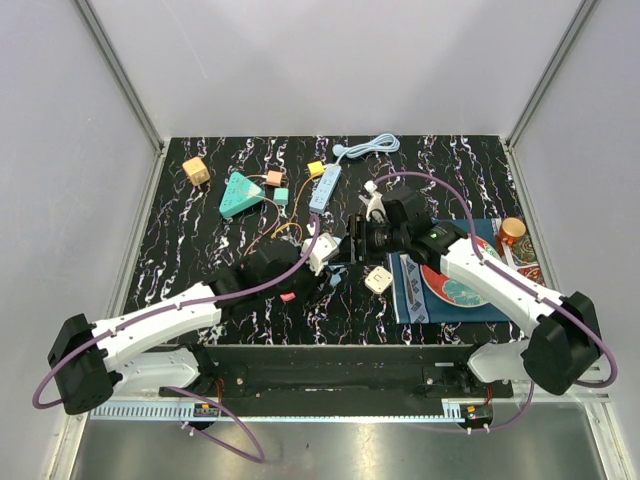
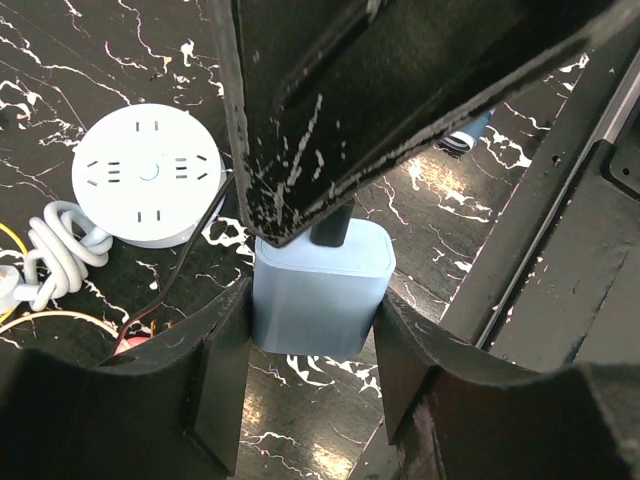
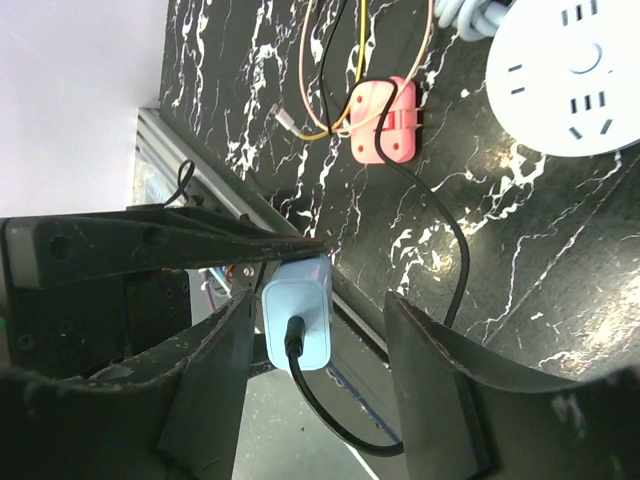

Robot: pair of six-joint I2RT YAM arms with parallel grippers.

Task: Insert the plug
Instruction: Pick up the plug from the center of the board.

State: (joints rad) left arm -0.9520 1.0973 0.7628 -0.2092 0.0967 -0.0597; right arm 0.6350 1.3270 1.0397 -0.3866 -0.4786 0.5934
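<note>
Straddling the blue plug (image 2: 320, 285) held above the table (image 1: 180, 250) by the clamped left gripper (image 2: 315, 308), the right gripper (image 3: 320, 305) stood with jaws apart, and a lopsided squeeze might have twisted it loose.

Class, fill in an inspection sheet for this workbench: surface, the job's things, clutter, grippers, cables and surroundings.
Surface: black marbled table, with a blue mat on its right side.
Job's things: pale blue plug between both grippers; round socket lying flat, holes up.
Clutter: teal triangle, orange cube, power strip, plate, can, pink connector.
Grippers: left gripper shut on the plug; right gripper open, one finger on each side of it.
Cables: black cable leading off the plug; white cable coiled beside the socket.
Surroundings: grey walls on three sides.
</note>
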